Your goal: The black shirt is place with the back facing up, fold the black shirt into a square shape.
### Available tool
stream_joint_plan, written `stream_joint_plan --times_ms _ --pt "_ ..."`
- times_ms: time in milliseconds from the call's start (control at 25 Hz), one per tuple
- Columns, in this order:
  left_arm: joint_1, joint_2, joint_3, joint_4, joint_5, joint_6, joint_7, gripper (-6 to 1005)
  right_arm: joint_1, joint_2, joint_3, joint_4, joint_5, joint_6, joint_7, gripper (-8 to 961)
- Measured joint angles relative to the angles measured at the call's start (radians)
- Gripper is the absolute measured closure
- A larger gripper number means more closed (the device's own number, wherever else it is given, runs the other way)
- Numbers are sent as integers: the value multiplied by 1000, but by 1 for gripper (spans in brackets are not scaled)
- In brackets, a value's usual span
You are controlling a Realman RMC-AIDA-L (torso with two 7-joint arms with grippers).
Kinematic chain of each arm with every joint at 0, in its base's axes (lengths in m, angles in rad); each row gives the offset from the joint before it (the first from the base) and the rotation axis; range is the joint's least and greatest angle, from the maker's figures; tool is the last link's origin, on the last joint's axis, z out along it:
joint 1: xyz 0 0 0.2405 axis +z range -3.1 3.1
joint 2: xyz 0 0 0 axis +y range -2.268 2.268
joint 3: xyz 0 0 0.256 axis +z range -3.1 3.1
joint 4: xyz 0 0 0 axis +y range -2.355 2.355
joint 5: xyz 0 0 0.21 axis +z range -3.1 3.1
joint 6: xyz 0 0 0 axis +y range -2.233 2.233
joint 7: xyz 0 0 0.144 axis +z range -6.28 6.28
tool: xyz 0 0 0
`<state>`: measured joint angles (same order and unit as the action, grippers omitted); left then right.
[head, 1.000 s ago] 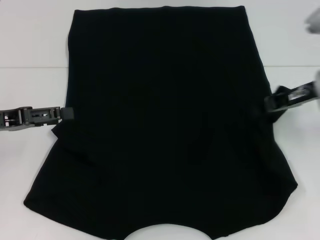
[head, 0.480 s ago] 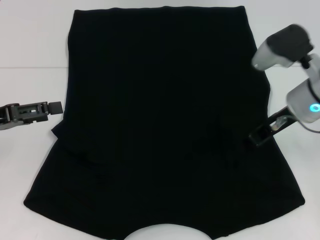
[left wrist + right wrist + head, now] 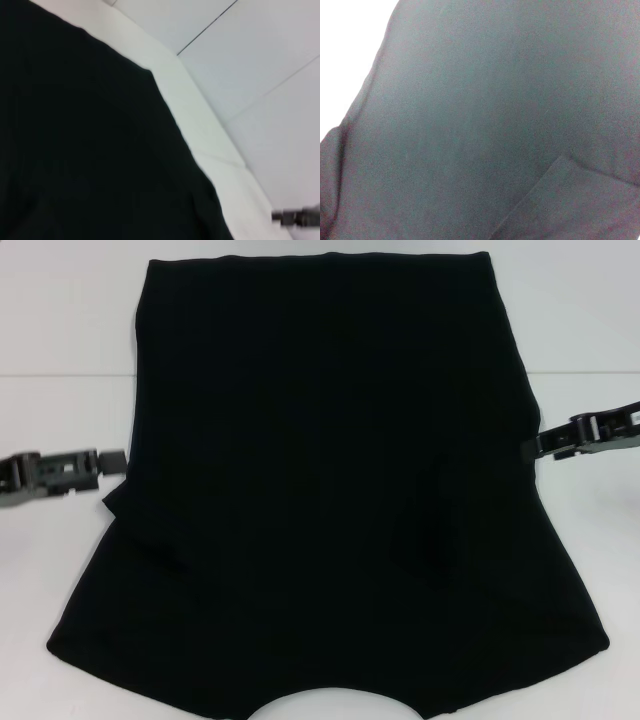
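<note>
You see the white table carrying the large plain black soft-cloth shirt, spread flat across its middle. The left gripper sits just beside its left edge, the right gripper at its right edge; neither is pinching cloth, but whether either claw is spread, you cannot tell.

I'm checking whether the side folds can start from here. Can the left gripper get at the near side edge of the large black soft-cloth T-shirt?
Probably yes. The left gripper sits level with the black T-shirt's side edge, right beside it, with only bare white table around it and nothing between.
</note>
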<state>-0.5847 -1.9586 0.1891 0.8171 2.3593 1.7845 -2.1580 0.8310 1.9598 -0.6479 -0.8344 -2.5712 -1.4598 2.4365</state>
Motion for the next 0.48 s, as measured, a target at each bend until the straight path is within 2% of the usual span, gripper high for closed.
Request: stream_joint_plan --times_ms 120,280,480 --pt "2 12 16 32 99 59 -71 93 -8 -23 38 37 23 -8 28 396" --pt "24 16 16 141 236 166 -141 92 -17 -31 66 41 55 -14 64 269" --pt "45 3 23 169 319 148 -181 110 -19 -35 98 46 88 -15 67 274"
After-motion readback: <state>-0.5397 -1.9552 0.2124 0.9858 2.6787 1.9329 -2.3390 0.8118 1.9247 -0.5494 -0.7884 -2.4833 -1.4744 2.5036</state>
